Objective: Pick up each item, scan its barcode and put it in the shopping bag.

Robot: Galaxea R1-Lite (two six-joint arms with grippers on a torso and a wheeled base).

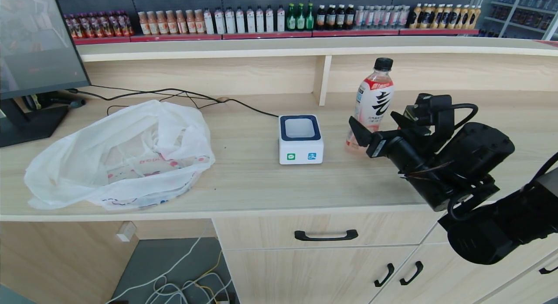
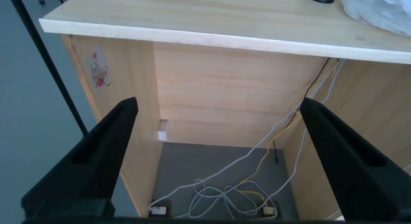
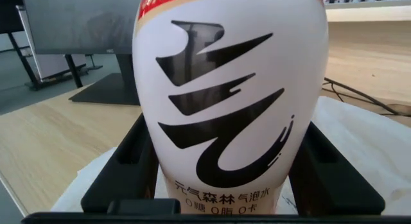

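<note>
We see the bottle [image 1: 375,99] standing up straight on the counter [image 1: 253,182], just to the right of the little white scanner [image 1: 301,139]. The right gripper [image 1: 371,117] sits low around the bottle, with its fingers spread wide, one on each side. We think they are not squeezing yet. We guess it comes in low and from the side so the bottle does not tip when the fingers close, and so the label stays free to show to the scanner.

The left gripper [image 2: 218,105] hangs down by the front of the counter, over the loose wires on the floor. Its fingers are spread wide too and hold nothing. We think it waits there so it is out of the way.

The shopping bag [image 1: 122,155] lies open on the left side of the counter, well apart from the bottle. The scanner sits between them, so the bottle must go over it first. A dark screen [image 1: 35,38] and some black cables [image 1: 174,93] are behind the bag. A wooden divider [image 1: 322,79] stands near the bottle.
</note>
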